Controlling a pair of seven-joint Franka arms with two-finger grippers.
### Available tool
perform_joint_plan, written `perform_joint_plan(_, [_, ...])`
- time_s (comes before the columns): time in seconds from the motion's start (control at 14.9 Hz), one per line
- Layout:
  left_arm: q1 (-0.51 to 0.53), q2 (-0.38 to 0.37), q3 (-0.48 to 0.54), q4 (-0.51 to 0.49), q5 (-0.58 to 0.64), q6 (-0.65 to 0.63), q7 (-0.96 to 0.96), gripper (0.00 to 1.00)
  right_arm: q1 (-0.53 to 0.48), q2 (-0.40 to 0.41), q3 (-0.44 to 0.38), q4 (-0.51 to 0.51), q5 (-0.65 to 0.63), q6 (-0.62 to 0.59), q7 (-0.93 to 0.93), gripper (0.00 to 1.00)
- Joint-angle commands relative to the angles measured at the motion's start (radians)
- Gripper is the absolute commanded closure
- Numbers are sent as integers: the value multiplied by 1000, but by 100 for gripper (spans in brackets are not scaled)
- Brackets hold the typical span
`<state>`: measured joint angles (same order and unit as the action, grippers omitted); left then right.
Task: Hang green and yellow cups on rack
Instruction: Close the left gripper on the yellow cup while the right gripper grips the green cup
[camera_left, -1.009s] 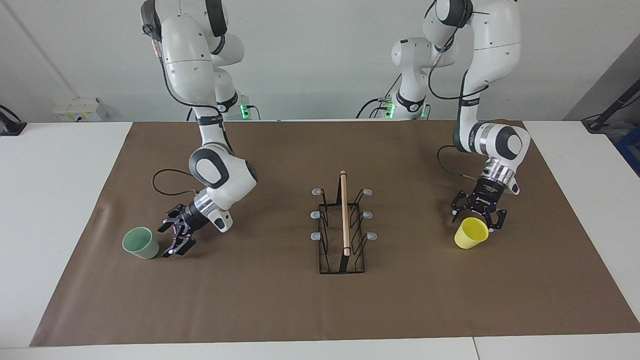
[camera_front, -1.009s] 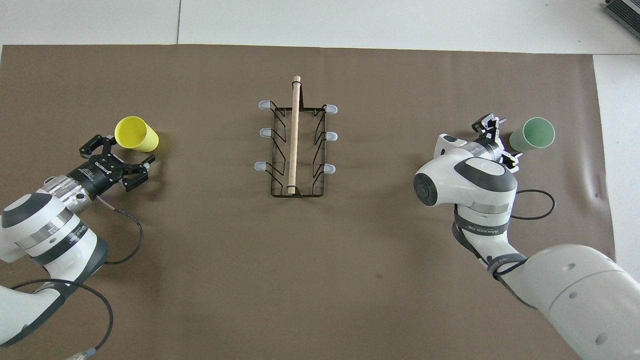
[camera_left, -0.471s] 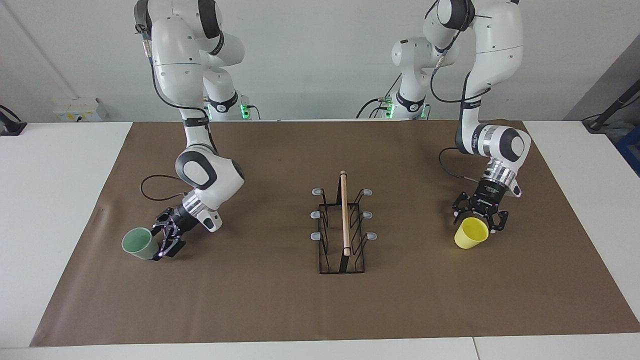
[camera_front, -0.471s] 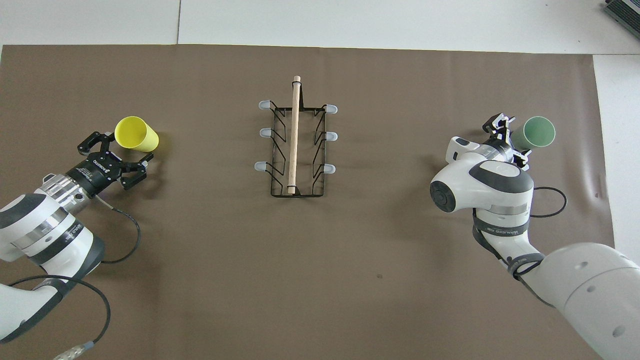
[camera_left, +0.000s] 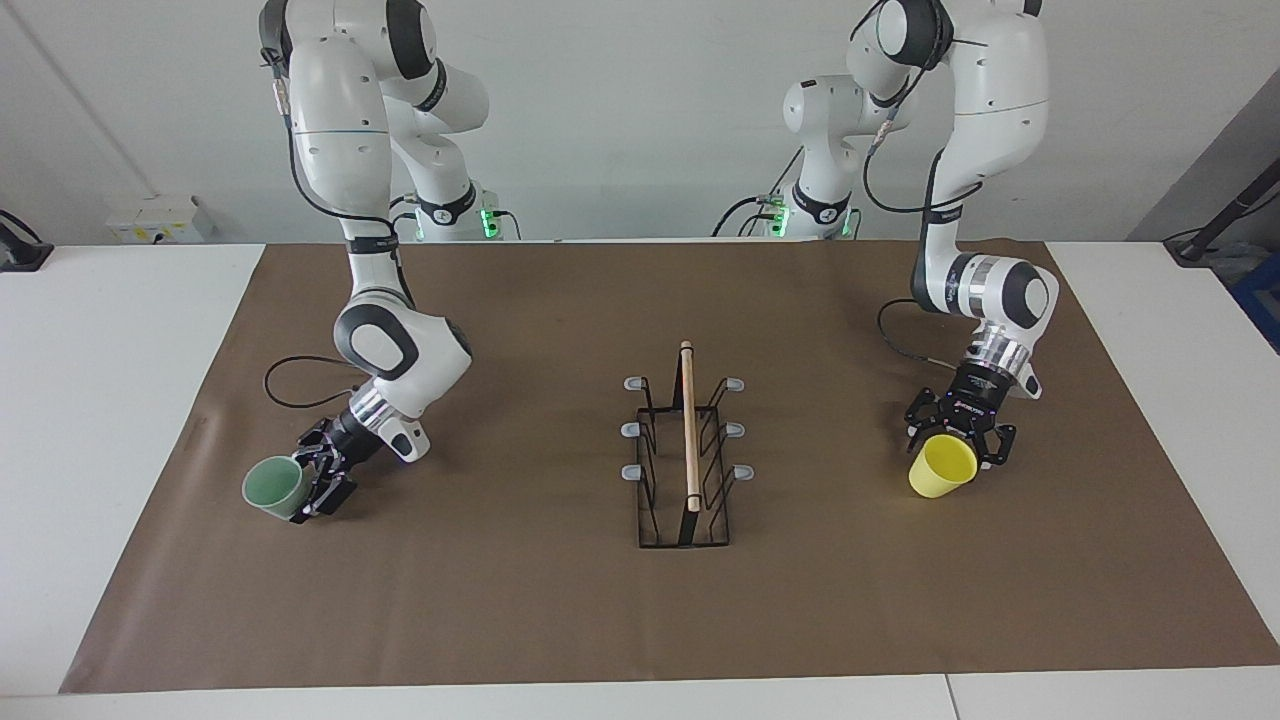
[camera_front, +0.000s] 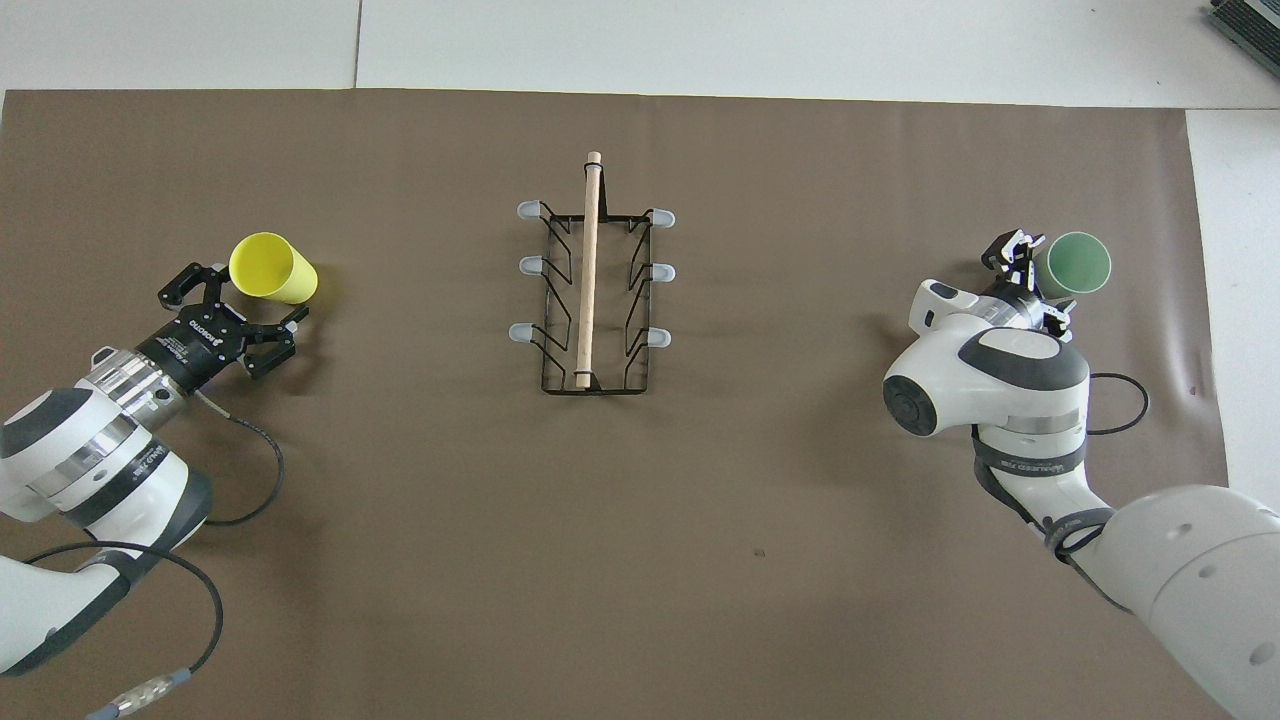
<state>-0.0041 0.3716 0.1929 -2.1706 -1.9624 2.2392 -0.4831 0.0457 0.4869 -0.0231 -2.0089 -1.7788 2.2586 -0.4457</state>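
Since a second earlier the right claw (camera_left: 318, 482) had slid toward the green cup (camera_left: 274, 487) until its fingers bracketed the cup's side, while the left claw (camera_left: 958, 432) had barely shifted. Whether the right claw truly gripped the green cup could not be told. The left claw was spread wide, its fingers either side of the yellow cup (camera_left: 942, 466), not yet pinching.

For a good grasp, each claw probably needed to settle lower on the cup wall and close squarely across it, since tapered cups could squirt out of a slanted pinch.

Green sat near the tabletop edge at the right arm's end, yellow toward the left arm's end. Between them stood the rack (camera_left: 686, 455), its prongs bare. Nothing lay between either cup and the rack.
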Motion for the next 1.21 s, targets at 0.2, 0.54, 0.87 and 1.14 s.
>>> perform_joint_plan(0.2, [-1,38,-1,34,-53,-18,52,0,-52,-5,8,-27,-122,44,82,0])
perform_joint_plan(0.54, [-5,52,-4,60,-78,-9,54,0,-70,-7,8,-34,-186,56,94,12])
perform_joint_plan(0.87, [-33,61,-12,60,-111,20,80,0,-70,-7,8,-34,-197,59,94,100])
perform_joint_plan(1.14, [-50,79,-12,81,-113,34,86,0,-46,-20,9,-27,-165,44,85,100])
